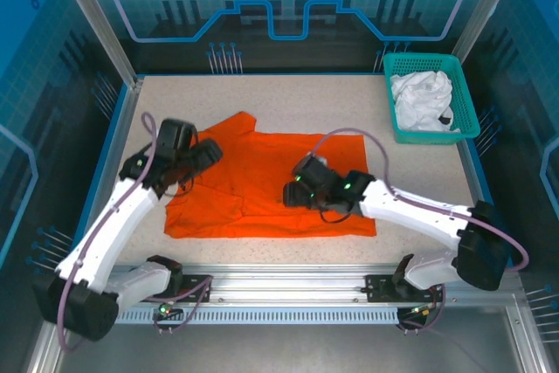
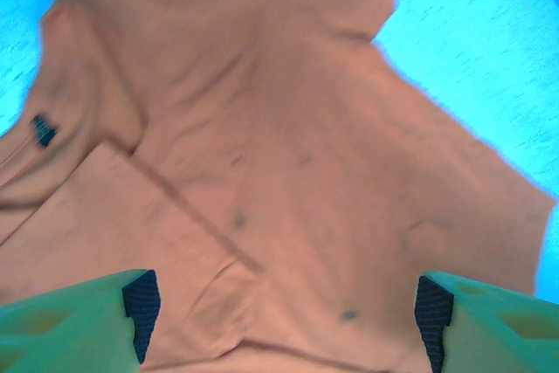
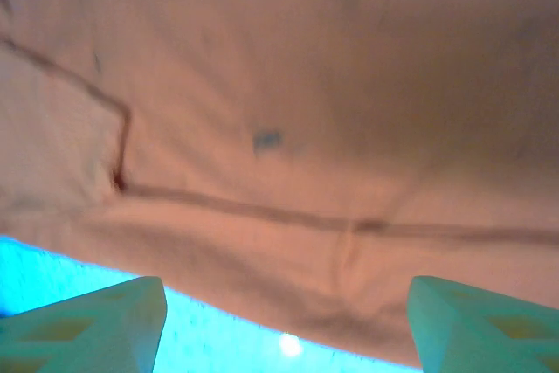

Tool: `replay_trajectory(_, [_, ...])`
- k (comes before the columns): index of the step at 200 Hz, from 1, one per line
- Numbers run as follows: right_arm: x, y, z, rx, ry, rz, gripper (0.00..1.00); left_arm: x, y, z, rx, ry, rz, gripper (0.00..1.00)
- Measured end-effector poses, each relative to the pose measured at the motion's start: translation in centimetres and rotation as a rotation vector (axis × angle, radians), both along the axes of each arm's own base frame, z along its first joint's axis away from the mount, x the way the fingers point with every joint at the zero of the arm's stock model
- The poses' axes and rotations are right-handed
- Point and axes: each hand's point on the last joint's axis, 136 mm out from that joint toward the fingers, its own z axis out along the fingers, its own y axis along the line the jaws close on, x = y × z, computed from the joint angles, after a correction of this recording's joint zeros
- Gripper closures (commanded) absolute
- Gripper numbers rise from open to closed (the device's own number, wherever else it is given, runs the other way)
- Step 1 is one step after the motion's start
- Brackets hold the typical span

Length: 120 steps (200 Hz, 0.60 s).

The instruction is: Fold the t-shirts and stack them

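Two open-fingered grippers hang over the orange t-shirt [image 1: 262, 189], which lies spread on the table [image 1: 349, 102].

The shirt is mostly flat, and a flap is doubled over at its near-left corner. The right gripper [image 1: 292, 192] is above the shirt's right half, just inside the near hem. Its wrist view shows both fingers [image 3: 96, 325] wide apart with nothing between them. The left gripper [image 1: 206, 157] is over the shirt's left edge, a little farther back. Its fingers [image 2: 83, 316] are also spread, with bare cloth below. Well beyond the shirt's far-right corner stands a teal basket [image 1: 390, 98]. The white t-shirt [image 1: 422, 100] lies crumpled inside it.
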Motion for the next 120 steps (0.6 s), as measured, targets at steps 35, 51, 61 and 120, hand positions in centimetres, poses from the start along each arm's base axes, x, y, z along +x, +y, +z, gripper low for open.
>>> replay_trajectory(35, [8.1, -7.0, 0.9, -0.074, -0.109, -0.099, 0.26, 8.5, -1.0, -0.3, -0.031, 0.020, -0.041, 0.22])
replay_trajectory(51, [12.0, -10.9, 0.8, -0.092, -0.122, -0.170, 0.27, 13.0, -1.2, -2.0, -0.038, 0.056, -0.060, 0.23])
replay_trajectory(61, [14.1, -13.4, 0.6, -0.108, -0.123, -0.219, 0.28, 16.1, -1.4, -3.0, -0.044, 0.066, -0.074, 0.23])
replay_trajectory(120, [23.7, -18.2, -3.3, -0.187, -0.040, -0.294, 0.35, 31.2, -2.9, -9.3, -0.025, 0.059, -0.168, 0.25])
